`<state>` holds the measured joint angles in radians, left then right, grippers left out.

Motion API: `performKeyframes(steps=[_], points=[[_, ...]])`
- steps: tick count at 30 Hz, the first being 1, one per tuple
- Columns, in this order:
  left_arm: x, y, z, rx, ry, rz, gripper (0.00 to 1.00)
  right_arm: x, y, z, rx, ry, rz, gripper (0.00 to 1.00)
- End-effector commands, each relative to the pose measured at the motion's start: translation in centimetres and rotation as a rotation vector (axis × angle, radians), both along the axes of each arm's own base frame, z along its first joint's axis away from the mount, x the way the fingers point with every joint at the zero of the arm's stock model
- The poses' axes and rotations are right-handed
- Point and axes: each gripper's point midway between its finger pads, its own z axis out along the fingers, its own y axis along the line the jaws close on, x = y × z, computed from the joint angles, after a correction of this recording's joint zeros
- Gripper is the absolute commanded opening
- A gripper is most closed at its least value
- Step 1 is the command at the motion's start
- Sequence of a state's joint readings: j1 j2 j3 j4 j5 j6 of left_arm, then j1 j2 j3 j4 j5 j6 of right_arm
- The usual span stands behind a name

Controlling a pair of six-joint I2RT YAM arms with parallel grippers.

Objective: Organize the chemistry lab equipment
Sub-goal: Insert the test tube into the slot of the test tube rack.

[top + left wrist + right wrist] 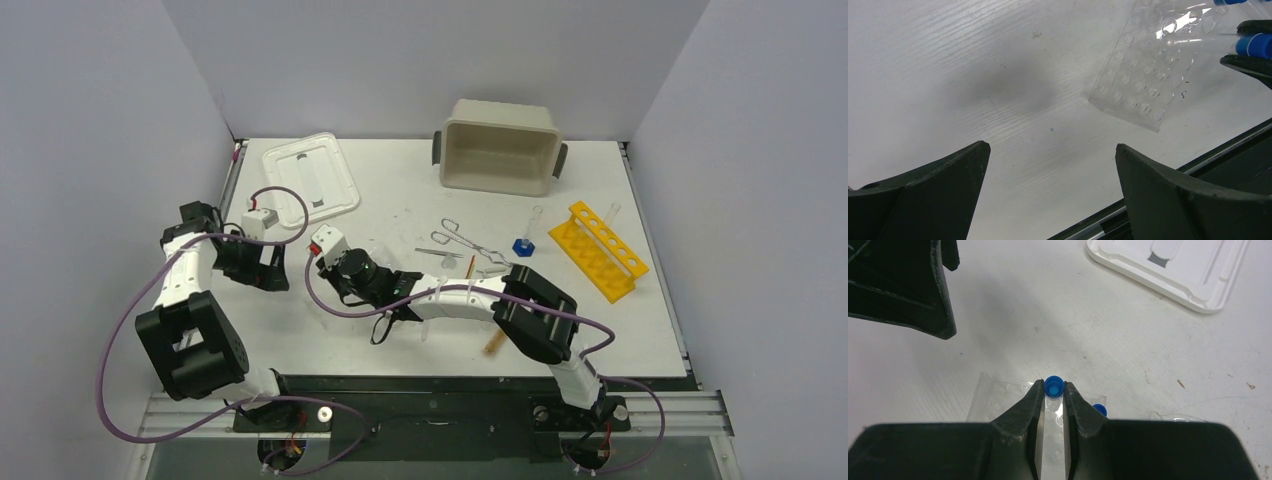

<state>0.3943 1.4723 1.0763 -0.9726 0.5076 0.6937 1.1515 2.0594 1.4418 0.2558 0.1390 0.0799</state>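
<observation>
My right gripper (1053, 384) is shut on an upright clear tube with a blue cap (1054, 387), held over a clear plastic well plate (993, 395) on the table. A second blue cap (1100, 410) shows just right of my fingers. In the left wrist view the plate (1148, 75) lies at the upper right and the held tube (1254, 45) shows at the right edge. My left gripper (1050, 147) is open and empty over bare table, left of the plate. In the top view the right gripper (332, 272) sits close to the left gripper (262, 270).
Metal forceps (460, 236), a blue-capped tube (527, 236) and a thin red-tipped spatula (470, 265) lie mid-table. A yellow tube rack (598, 250) stands at the right. The beige tub (500, 148) is at the back, its white lid (310, 178) at the back left.
</observation>
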Motion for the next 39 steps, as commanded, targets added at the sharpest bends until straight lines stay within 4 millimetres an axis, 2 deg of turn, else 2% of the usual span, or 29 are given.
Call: performKeyframes(steps=[1, 11, 18, 25, 39], points=[[1.4, 0.3, 1.2, -0.019, -0.059, -0.010, 0.97, 1.4, -0.1, 0.0, 0.031, -0.039, -0.047, 0.00], [1.4, 0.2, 1.5, -0.028, -0.060, -0.009, 0.97, 1.4, -0.4, -1.5, 0.019, -0.026, -0.054, 0.00], [1.4, 0.3, 1.5, -0.025, -0.059, -0.005, 0.97, 1.2, -0.3, -1.8, 0.019, -0.015, -0.044, 0.00], [1.5, 0.3, 1.4, -0.025, -0.055, -0.002, 0.97, 0.6, -0.4, -1.2, 0.021, -0.020, -0.034, 0.00], [1.3, 0.5, 1.1, -0.022, -0.054, 0.003, 0.97, -0.6, -0.5, 1.1, 0.045, -0.048, -0.022, 0.00]])
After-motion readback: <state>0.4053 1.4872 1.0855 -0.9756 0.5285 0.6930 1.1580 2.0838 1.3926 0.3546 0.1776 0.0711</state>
